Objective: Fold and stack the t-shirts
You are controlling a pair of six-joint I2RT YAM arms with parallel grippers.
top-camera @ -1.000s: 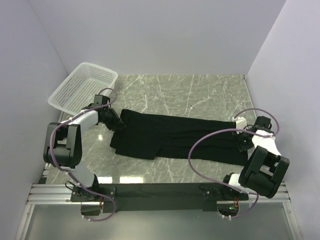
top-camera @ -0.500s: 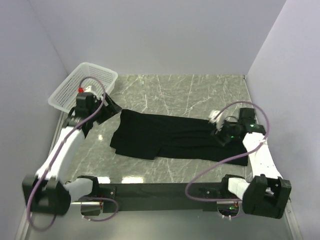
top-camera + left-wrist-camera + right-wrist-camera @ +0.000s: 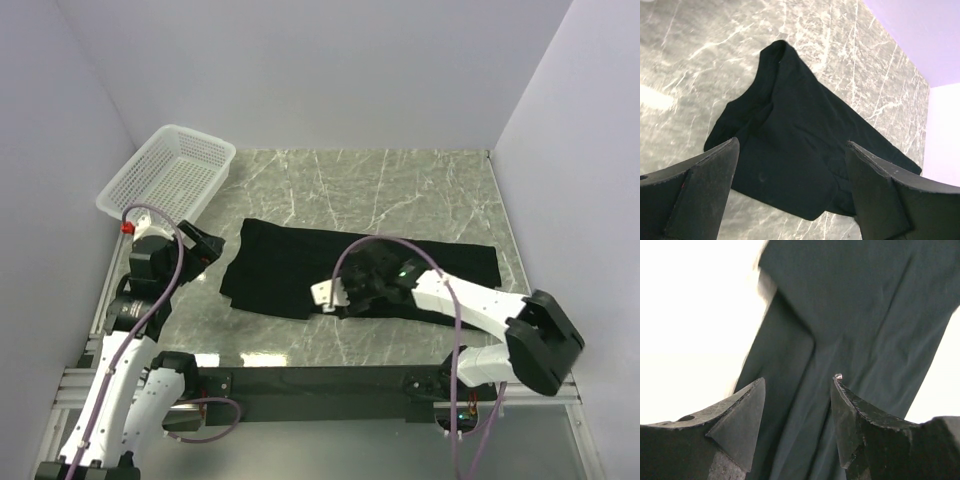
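t-shirt (image 3: 285,262), spread flat, beneath right claw (image 3: 799,380)

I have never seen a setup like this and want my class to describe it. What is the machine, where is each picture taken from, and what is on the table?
Two robot arms are bolted at the near edge of a marble table. The wide picture comes from a fixed camera above and behind them. The other two come from a camera on each wrist, looking past its own fingers. A black t-shirt lies spread on the table, and a white basket sits at the far left corner. The left gripper is open, left of the shirt. The right gripper is open over the shirt. Neither holds anything.
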